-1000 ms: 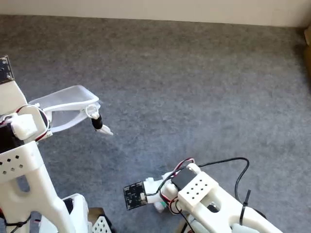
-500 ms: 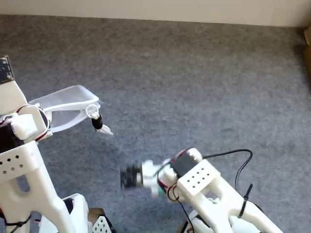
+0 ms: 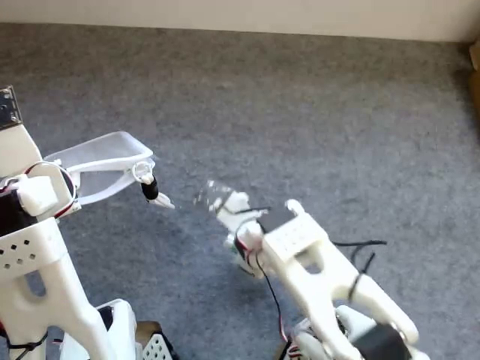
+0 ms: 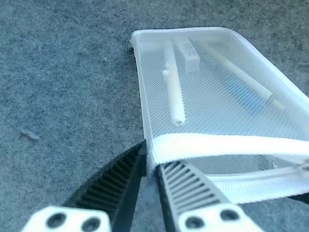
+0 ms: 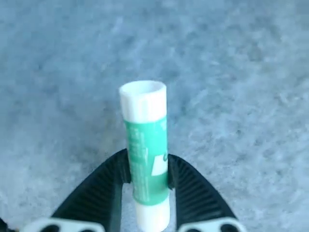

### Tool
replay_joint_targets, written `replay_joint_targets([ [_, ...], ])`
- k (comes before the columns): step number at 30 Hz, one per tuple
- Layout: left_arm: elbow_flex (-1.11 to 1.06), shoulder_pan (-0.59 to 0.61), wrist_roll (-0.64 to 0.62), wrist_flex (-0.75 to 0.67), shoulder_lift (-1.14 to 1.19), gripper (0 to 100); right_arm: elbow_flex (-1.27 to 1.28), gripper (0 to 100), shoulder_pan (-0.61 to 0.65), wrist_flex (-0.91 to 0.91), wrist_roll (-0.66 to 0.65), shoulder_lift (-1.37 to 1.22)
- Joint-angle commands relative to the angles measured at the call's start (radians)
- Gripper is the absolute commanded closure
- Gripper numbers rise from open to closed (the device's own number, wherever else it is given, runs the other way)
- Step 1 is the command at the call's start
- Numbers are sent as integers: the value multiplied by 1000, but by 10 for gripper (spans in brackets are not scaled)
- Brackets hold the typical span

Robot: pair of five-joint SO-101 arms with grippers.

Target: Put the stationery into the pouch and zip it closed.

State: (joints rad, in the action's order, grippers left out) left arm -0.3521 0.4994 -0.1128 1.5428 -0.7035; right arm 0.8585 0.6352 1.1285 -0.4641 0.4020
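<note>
High view: the right arm had swung up from the near edge toward the pouch (image 3: pixel 105 154); the right gripper (image 3: pixel 215 198), blurred, was near the pouch mouth but apart from it; the left arm held the pouch at the left of the table (image 3: pixel 315 112)
Left wrist view: the left gripper (image 4: pixel 150 166) was pinched narrow on the pouch rim; pens (image 4: pixel 174 92) lay inside; the mouth looked open
Right wrist view: the right gripper gripped a glue stick (image 5: pixel 145 145) between its jaws
Meaning: the glue stick was on its way in; insertion and zipping remained

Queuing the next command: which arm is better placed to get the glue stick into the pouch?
Right: the right gripper clamps the glue stick, while the left gripper is busy pinching the pouch by its edge.
</note>
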Motion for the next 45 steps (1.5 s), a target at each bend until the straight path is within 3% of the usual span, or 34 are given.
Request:
replay_joint_targets([
  [1,2,13,-6,-17,-4,989,-124,992,-58,-25,72,-113],
  [5,2,13,-6,-17,-4,989,-182,973,-62,-19,95,-208],
  [10,2,13,-6,-17,-4,989,-197,859,-51,-19,164,-216],
  [22,1,13,-6,-20,-4,989,-274,860,-2,-30,167,-226],
  [28,1,13,-6,-21,-4,989,-262,860,-2,-156,166,-226],
  [33,1,13,-6,-20,-4,989,-251,861,-2,-159,166,-228],
  [41,1,13,-6,-17,-4,989,-260,861,-7,-154,167,-389],
  [45,1,13,-6,-17,-4,989,-260,949,-2,-154,166,-389],
])
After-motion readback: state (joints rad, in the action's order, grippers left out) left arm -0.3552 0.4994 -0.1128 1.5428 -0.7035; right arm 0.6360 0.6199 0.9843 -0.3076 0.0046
